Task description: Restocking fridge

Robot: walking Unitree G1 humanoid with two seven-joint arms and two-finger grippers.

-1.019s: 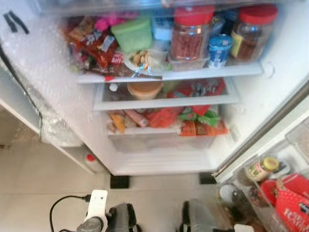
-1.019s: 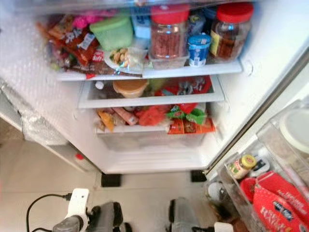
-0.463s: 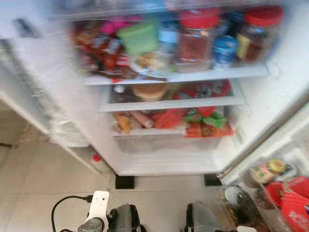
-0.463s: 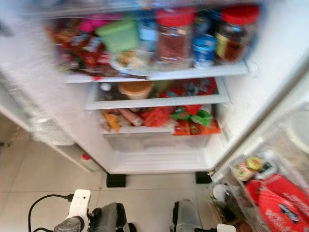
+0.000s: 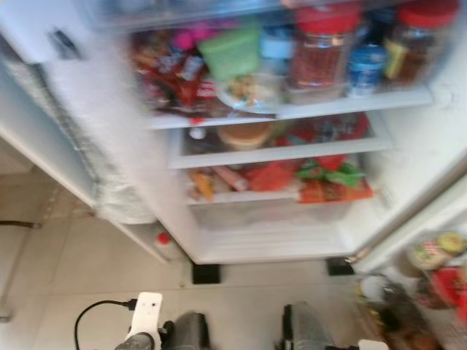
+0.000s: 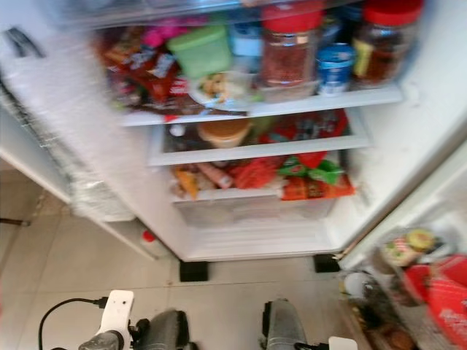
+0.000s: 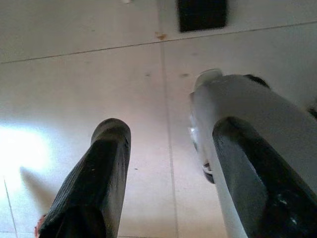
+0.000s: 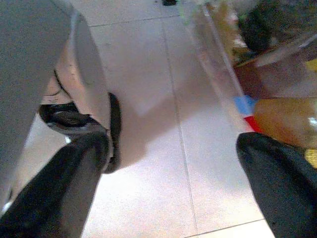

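Facing the open white fridge, shelves held red-lidded glass jars; both grippers, left and right, hung released over glossy tile floor.

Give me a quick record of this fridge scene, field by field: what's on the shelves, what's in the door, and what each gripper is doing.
fridge: open, shelves crowded
top shelf: green tub, two red-lidded jars, blue-and-white cup, snack packets
middle shelf: tan bowl
lower shelf: red and green packets
door bins: small jar, red package
floor: pale tiles
left gripper: open, hanging over the floor, holding nothing
right gripper: open, low beside the door bins, holding nothing
image: blurred
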